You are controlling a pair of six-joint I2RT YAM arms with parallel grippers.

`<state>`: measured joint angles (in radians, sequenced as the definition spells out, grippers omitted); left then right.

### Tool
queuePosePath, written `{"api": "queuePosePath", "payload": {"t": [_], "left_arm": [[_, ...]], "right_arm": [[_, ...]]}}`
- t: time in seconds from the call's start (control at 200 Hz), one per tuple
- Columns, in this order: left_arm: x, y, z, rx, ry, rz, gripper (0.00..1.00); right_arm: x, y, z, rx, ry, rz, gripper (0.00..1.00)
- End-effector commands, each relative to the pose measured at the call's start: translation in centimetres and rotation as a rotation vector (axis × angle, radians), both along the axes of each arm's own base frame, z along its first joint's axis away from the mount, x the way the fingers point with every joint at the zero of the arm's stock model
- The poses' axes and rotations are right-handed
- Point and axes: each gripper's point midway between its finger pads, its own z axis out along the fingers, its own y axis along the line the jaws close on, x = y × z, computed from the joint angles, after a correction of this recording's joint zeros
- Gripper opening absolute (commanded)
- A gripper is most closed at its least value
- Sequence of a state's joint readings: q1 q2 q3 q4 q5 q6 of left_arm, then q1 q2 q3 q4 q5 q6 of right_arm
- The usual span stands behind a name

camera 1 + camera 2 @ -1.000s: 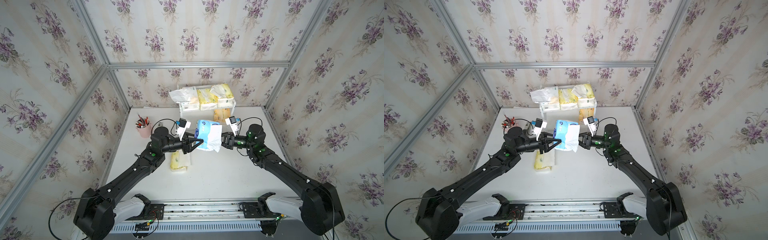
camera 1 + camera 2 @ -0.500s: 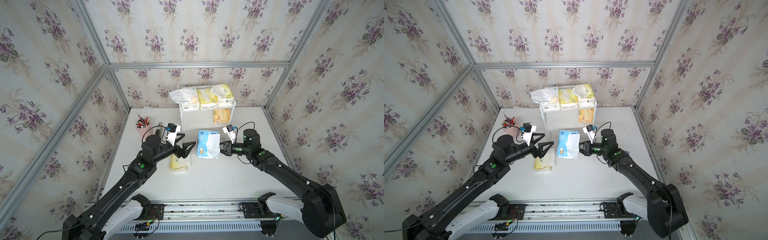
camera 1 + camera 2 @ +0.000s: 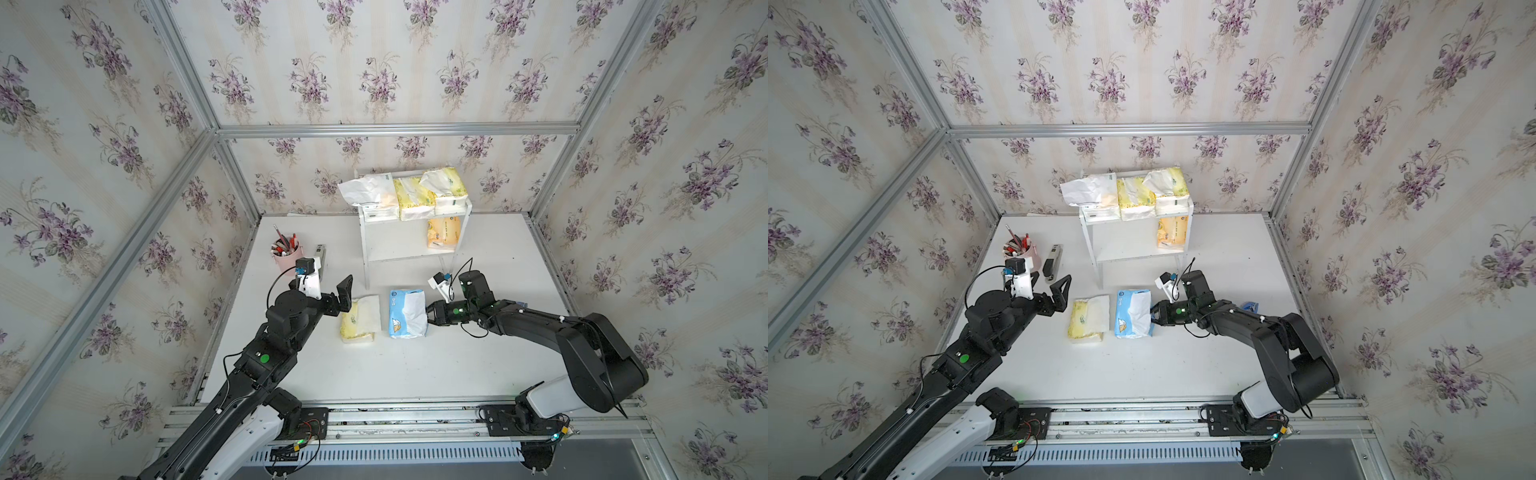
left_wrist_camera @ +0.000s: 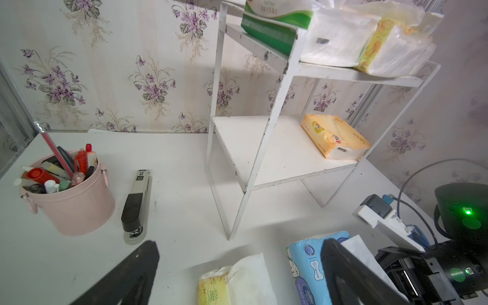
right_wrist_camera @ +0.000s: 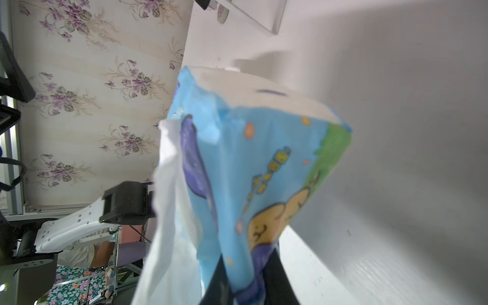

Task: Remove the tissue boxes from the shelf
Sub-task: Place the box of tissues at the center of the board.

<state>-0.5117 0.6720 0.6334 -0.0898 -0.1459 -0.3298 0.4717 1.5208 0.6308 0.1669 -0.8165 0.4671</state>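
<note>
The shelf [image 3: 399, 249] stands in the upper centre of both top views, at the back of the worktop [image 3: 415, 374]. Its upper board carries 3 tissue boxes side by side: a white pack [image 3: 368, 193], a middle yellow pack [image 3: 415, 203] and a right yellow pack [image 3: 446, 187], w/ tissue or loose wrapper sticking up. The lower board holds only an orange pack [image 3: 442, 232], at its right end.

2 more packs lie off the shelf, in the frame centre: a loose yellow pack [image 3: 359, 320] and, just right of it, a blue pack [image 3: 407, 313]. Left of the shelf a pink cup [image 3: 286, 257] is full of pens and markers. A stapler [image 3: 1052, 262] lies just beside it.

The right gripper [image 3: 428, 318] is closed on the blue pack's right edge; its wrist view shows the jaws pinching the wrapper. The left gripper [image 3: 345, 297] is wide open & holds nothing, near the loose yellow pack.

In a top view the stapler is partly hidden behind the left arm's camera mount [image 3: 309, 278]. If the blue pack rests fully on the worktop, I cannot tell. The left arm is cut off at the lower left frame edge. A small blue thing [image 3: 1250, 306] beside the right arm is too small to identify.
</note>
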Motion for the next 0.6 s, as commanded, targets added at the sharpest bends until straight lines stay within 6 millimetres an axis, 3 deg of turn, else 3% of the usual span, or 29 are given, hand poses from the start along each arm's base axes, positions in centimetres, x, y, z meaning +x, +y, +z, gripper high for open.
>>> {"api": "queuePosePath", "payload": {"t": [0.0,0.35,0.595], "left_arm": [[0.1,0.8,-0.5,0.005,0.015,0.05,0.99],[0.5,0.5,-0.9,0.024,0.034,0.038,0.99],[0.4,0.6,-1.3,0.027,0.044,0.043,0.99]], "right_arm": [[0.9,0.8,0.2,0.04,-0.029,-0.003,0.16],[1.4,1.9,-2.8,0.025,0.045,-0.037,0.19],[2.4,1.4,-3.5,-0.022,0.009,-0.089,0.41]]}}
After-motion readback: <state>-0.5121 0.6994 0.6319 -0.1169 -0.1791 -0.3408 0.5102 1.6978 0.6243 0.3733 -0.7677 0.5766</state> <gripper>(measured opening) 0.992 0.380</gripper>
